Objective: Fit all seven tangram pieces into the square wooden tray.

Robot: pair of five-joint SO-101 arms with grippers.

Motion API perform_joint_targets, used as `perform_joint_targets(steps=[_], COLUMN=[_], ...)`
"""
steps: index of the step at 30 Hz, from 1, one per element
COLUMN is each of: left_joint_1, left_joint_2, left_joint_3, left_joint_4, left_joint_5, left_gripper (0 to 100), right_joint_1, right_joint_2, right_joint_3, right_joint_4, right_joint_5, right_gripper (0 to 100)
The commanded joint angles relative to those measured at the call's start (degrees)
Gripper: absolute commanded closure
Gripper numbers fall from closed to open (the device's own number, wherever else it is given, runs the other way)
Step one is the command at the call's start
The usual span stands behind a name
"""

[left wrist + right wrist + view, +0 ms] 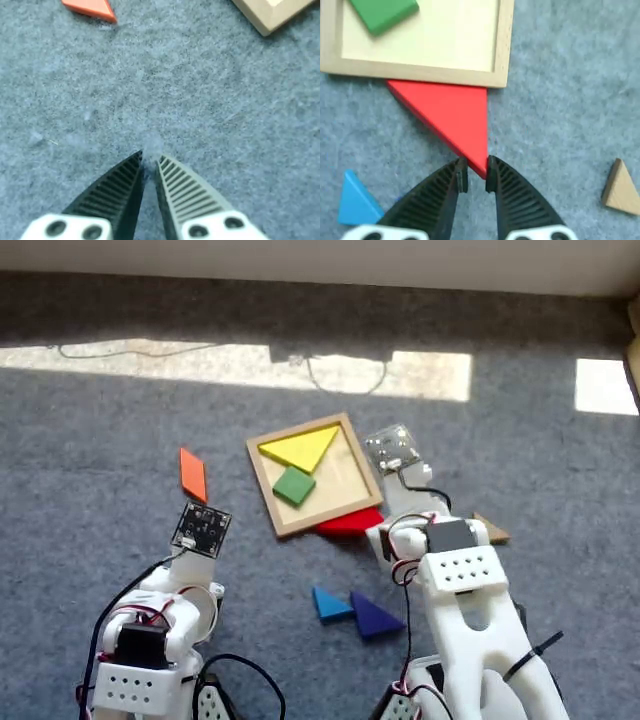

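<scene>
The square wooden tray point(268, 490) lies mid-carpet with a yellow triangle point(300, 447) and a green square point(294, 485) inside it. A red triangle point(452, 112) lies flat against the tray's near rim point(420, 74). My right gripper point(476, 175) is shut on that triangle's pointed corner. An orange parallelogram point(193, 475) lies left of the tray. My left gripper point(150, 159) is shut with nothing in it, low over bare carpet short of the orange piece point(90, 7). A blue triangle point(330, 603) and a dark purple triangle point(375, 615) lie side by side between the arms. A tan triangle point(490, 530) lies to the right.
Grey carpet covers the floor, with a sunlit strip and a thin cable point(340, 375) beyond the tray. The tray's corner point(270, 12) shows in the left wrist view. Open carpet lies left of the orange piece and right of the tan triangle point(620, 190).
</scene>
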Motion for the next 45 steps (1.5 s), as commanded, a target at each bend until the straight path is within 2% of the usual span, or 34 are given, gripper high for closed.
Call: perform_joint_targets(steps=[1,7,13,16,23,28,31,33,36,40,45], left_joint_1=[0.7,0.7,0.7,0.7,0.7,0.7,0.7,0.7,0.7,0.7,0.7], left_joint_2=[-1.2,-1.2,-1.2,-1.2,-1.2,-1.2,-1.2,-1.2,-1.2,-1.2,-1.2], left_joint_3=[1.2,1.2,1.2,1.2,1.2,1.2,1.2,1.2,1.2,1.2,1.2], left_joint_4=[-0.1,-0.1,-0.1,-0.1,-0.1,-0.1,-0.1,-0.1,-0.1,-0.1,-0.1], left_joint_5=[0.5,0.5,0.5,0.5,0.5,0.5,0.5,0.5,0.5,0.5,0.5], left_gripper=[99,99,99,99,99,99,99,99,99,99,99], right_joint_1=[-2.4,-7.4,-7.2,-6.3,-6.4,-6.0,-6.4,-7.5,-8.7,-10.2,-10.9], right_joint_2=[-1.8,2.8,17.5,18.2,12.9,14.8,18.6,22.3,29.1,36.9,40.4], right_joint_3=[-5.1,-4.8,-6.6,-10.2,-11.7,-18.6,-24.7,-28.7,-34.0,-38.8,-40.6], right_joint_4=[-9.4,-29.7,-33.5,-33.0,-14.8,-0.7,7.9,12.4,16.1,16.9,16.6], right_joint_5=[-3.1,-5.8,-5.7,-5.8,-5.8,-5.7,-5.8,-9.1,-21.1,-34.1,-44.0], right_gripper=[96.5,96.4,96.4,96.4,96.4,96.0,87.9,79.6,72.2,71.9,71.9])
